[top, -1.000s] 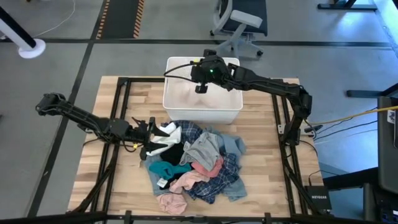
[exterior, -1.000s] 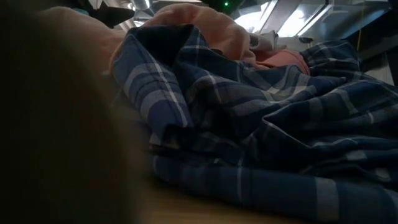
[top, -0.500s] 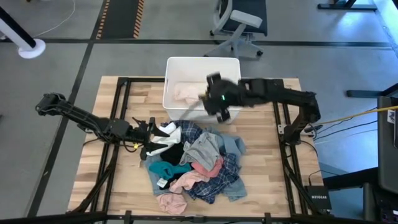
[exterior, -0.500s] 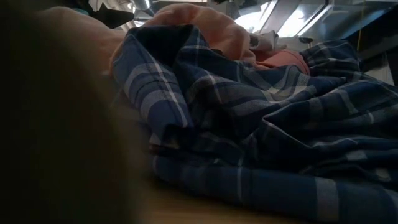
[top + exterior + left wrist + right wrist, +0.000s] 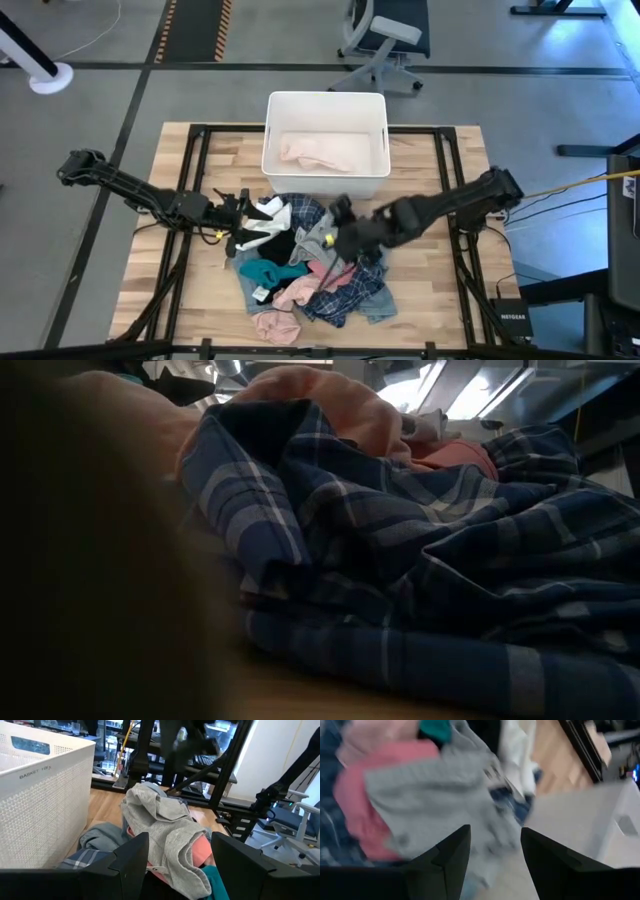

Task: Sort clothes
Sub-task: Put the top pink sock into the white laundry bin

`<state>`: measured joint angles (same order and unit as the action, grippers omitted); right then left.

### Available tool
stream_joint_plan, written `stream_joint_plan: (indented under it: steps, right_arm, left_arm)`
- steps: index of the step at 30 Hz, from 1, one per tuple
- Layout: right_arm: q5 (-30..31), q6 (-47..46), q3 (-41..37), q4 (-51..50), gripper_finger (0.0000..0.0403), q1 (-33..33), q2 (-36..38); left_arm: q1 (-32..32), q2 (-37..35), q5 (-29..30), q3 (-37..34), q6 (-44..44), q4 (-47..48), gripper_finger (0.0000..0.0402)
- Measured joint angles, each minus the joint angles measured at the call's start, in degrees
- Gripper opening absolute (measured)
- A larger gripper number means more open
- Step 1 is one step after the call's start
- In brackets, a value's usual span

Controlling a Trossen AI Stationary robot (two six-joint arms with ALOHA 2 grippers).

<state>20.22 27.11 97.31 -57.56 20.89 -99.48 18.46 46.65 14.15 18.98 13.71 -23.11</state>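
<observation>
The clothes lie in a pile (image 5: 310,260) on the table's middle: grey (image 5: 325,240), pink, teal (image 5: 265,272), white (image 5: 270,215), black, denim and blue plaid (image 5: 420,560) pieces. A pale pink piece (image 5: 320,150) lies in the white bin (image 5: 275,165). My right gripper (image 5: 345,238) is open over the grey piece (image 5: 435,790), its fingers pointing down at it. My left gripper (image 5: 240,215) is open at the pile's left edge, level, facing the grey piece (image 5: 165,820).
The white bin stands at the table's far middle, right behind the pile; its perforated wall (image 5: 45,810) is close beside my left gripper. Black frame rails (image 5: 195,200) run along the table's left and right sides. Bare wood lies left and right of the pile.
My right gripper has swung from above the white bin toward the table's near edge and down, and now hangs over the pile's grey piece. The pale pink piece lies uncovered in the bin.
</observation>
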Motion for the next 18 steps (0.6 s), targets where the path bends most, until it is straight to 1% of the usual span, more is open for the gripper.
stream_joint_plan:
  steps: [3, 5, 7, 9, 10, 14, 18]
  right_arm:
    - [-1.7, -0.1, -5.7, 9.1, 0.0193, 1.5, 0.0]
    - [-3.4, -0.1, -9.2, 17.3, 0.0193, 2.2, -0.4]
    - [-4.6, -0.7, -11.7, 25.9, 0.0193, 2.2, -1.4]
    - [-5.2, -1.9, -12.6, 32.3, 0.0193, 2.4, -3.5]
    - [-5.3, -2.0, -12.6, 34.5, 0.0193, 2.4, -4.8]
    - [-5.5, -1.8, -11.8, 37.0, 0.0193, 2.4, -9.4]
    - [-4.5, -4.0, -11.3, 40.6, 0.0193, 2.4, -11.4]
  left_arm:
    - [0.0, 0.0, 0.0, 0.0, 0.0, 0.0, 0.021]
    - [0.0, 0.0, 0.0, 0.0, -0.1, 0.0, 0.021]
    - [0.0, 0.0, 0.0, 0.0, -0.1, 0.0, 0.021]
    - [0.0, 0.0, 0.0, 0.0, 0.0, 0.1, 0.021]
    - [0.0, 0.0, 0.0, 0.0, 0.0, 0.1, 0.021]
    - [0.0, 0.0, 0.0, 0.0, 0.0, 0.3, 0.021]
    - [0.0, 0.0, 0.0, 0.0, -0.2, 0.3, 0.021]
